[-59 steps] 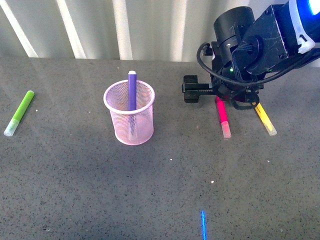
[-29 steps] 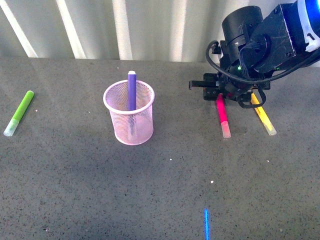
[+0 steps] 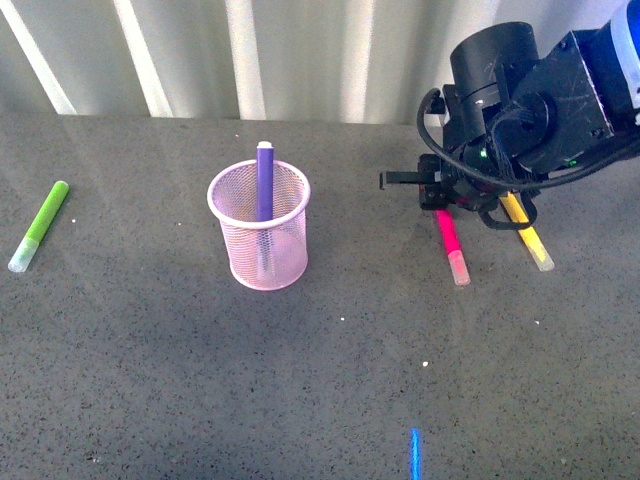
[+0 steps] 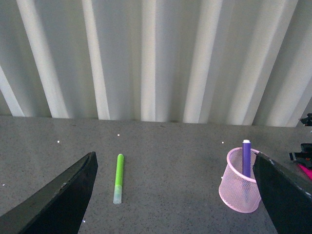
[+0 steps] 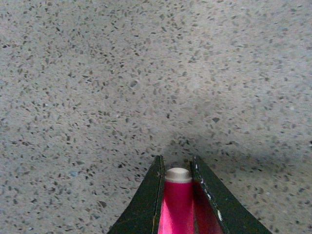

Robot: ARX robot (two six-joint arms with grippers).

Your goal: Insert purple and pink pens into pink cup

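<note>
The pink cup [image 3: 282, 252] stands upright left of the table's middle, and the purple pen [image 3: 265, 178] stands inside it, poking above the rim. The pink pen [image 3: 450, 241] lies on the table at the right, clear cap toward me. My right gripper [image 3: 441, 198] is shut on its far end. In the right wrist view the pink pen [image 5: 178, 204] sits squeezed between the two dark fingers [image 5: 147, 200]. My left gripper [image 4: 173, 157] is open and empty. From it I see the pink cup [image 4: 233, 189] and purple pen [image 4: 246, 157] ahead.
A yellow marker [image 3: 527, 232] lies just right of the pink pen, partly under my right arm. A lime-green marker [image 3: 40, 225] lies at the far left. A ribbed white wall [image 3: 250, 55] closes the back of the grey speckled table.
My right gripper has shifted slightly right and its fingers have gone from wide open to shut on the pink pen. The pen's cap end has slid a little toward me.
</note>
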